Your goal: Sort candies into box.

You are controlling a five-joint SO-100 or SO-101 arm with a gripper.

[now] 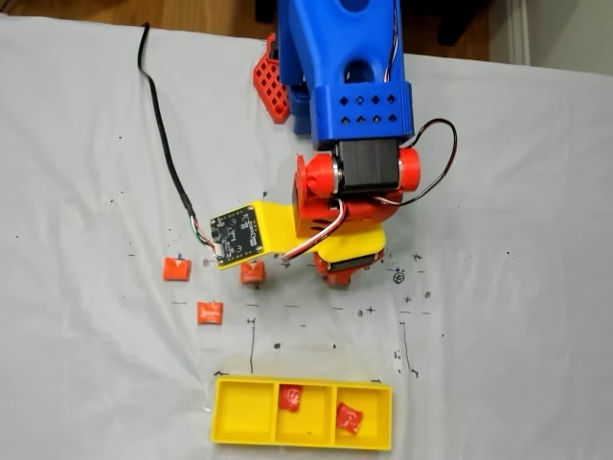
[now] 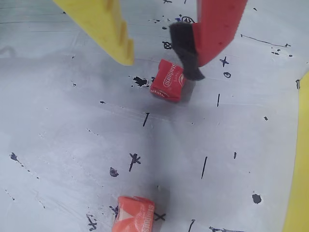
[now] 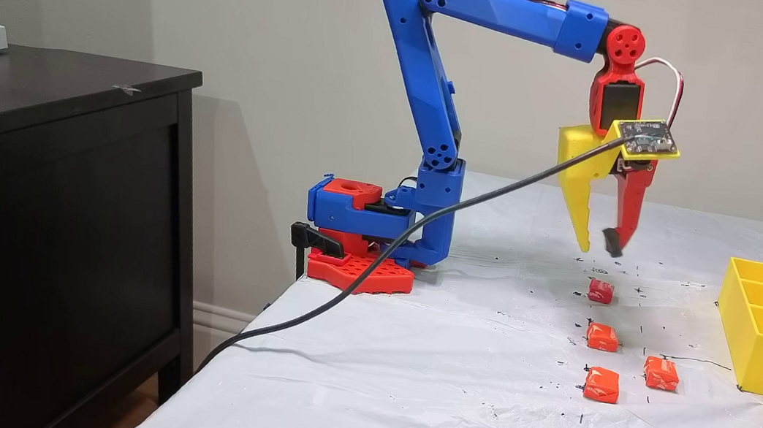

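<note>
My gripper [image 3: 597, 246] hangs open above the table, a yellow finger [image 2: 104, 29] on one side and a red finger [image 2: 217, 29] with a black pad on the other. Directly under it lies a red candy [image 2: 168, 80], the same candy [image 3: 600, 291] that is farthest from the front of the table; nothing touches it. Three more candies [image 3: 603, 337] [image 3: 660, 374] [image 3: 601, 384] lie loose nearby. The yellow box [image 1: 244, 412] holds one candy [image 1: 289, 397] in its middle compartment and one candy [image 1: 349, 418] in its right one.
A black cable [image 1: 168, 153] runs from the wrist camera board across the white sheet. The arm's base [image 3: 363, 241] is clamped at the table's back edge. A dark cabinet [image 3: 44, 199] stands beside the table. The box's edge [image 2: 301, 169] lines the right of the wrist view.
</note>
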